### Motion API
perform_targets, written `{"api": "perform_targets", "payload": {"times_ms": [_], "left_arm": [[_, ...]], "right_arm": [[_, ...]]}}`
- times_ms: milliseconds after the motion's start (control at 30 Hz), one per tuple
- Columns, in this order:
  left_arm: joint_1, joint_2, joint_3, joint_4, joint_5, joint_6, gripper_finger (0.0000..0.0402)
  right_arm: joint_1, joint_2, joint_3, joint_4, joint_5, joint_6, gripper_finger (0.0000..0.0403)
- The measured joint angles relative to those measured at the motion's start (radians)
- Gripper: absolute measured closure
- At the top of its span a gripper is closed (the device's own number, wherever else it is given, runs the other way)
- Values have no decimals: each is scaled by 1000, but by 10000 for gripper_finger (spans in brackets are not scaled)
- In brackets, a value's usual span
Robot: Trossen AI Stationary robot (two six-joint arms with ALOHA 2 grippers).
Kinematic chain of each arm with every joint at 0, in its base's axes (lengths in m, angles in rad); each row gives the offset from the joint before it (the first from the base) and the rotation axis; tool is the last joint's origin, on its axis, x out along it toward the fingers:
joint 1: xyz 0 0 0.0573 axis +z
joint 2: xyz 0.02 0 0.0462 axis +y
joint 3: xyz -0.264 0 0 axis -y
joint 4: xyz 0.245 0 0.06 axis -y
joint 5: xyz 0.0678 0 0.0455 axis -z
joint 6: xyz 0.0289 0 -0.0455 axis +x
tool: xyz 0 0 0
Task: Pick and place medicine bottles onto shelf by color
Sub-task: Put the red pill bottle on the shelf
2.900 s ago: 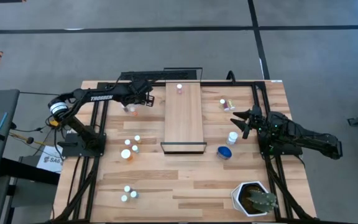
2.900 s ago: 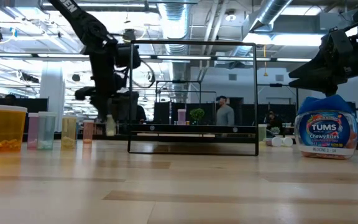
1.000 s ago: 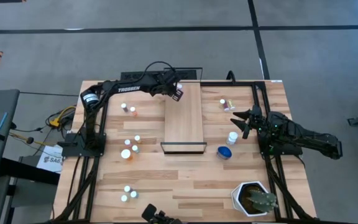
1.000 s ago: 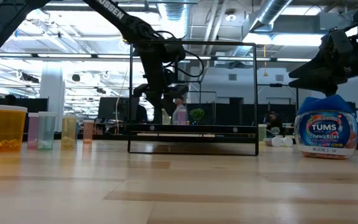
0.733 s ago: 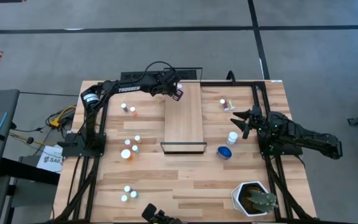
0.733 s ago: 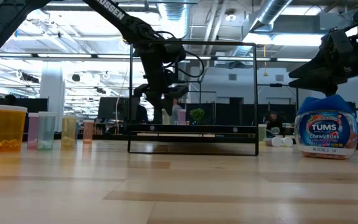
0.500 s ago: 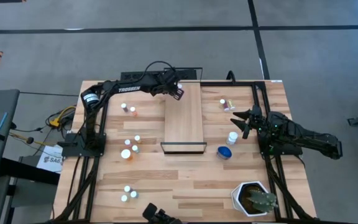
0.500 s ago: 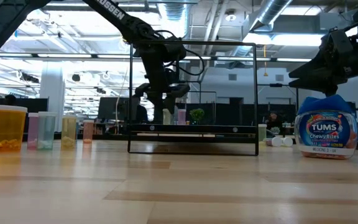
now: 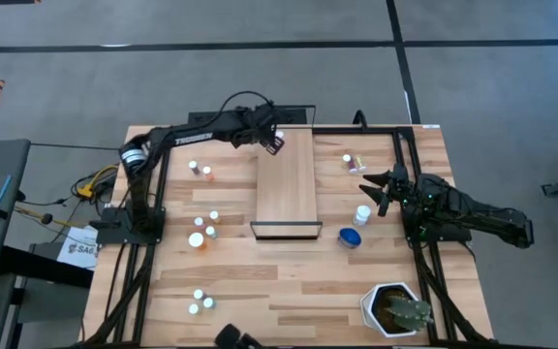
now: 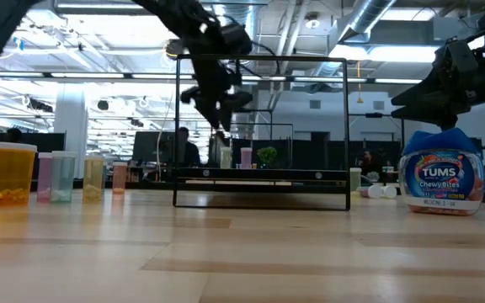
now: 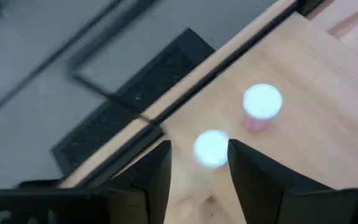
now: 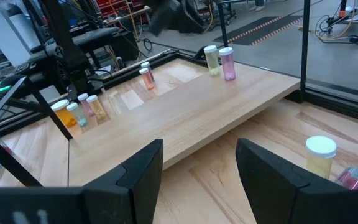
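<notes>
We are seeing two bottles (image 12: 220,61) standing on the shelf (image 9: 288,184), left gripper (image 9: 273,143) hovering above, jaws apart. Right gripper (image 9: 369,187) is waiting, jaws apart, beside a white bottle (image 9: 393,310) on the table (image 9: 260,281).

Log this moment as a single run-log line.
left gripper: open, above yellowish bottle beside pink bottle on shelf far end | right gripper: open, waiting at table's right
</notes>
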Motion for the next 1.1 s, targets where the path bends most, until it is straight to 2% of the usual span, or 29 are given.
{"api": "perform_targets", "payload": {"times_ms": [100, 267, 433, 567, 700, 867, 1100], "left_arm": [[-12, -80, -96, -4, -52, -52, 255], [-16, -274, -329, -6, -90, -221, 255], [-16, -474, -552, -44, -98, -453, 255], [-21, -586, -686, -46, -72, -551, 255], [-38, -634, -770, -49, -41, -584, 255], [-42, -637, -817, -42, 11, -627, 254], [-49, -626, -855, 22, 21, -638, 227]], "right_arm": [[0, 0, 0, 0, 0, 0, 178], [0, 0, 0, 0, 0, 0, 178], [0, 0, 0, 0, 0, 0, 178], [0, 0, 0, 0, 0, 0, 178], [0, 0, 0, 0, 0, 0, 178], [0, 0, 0, 0, 0, 0, 178], [0, 0, 0, 0, 0, 0, 178]]}}
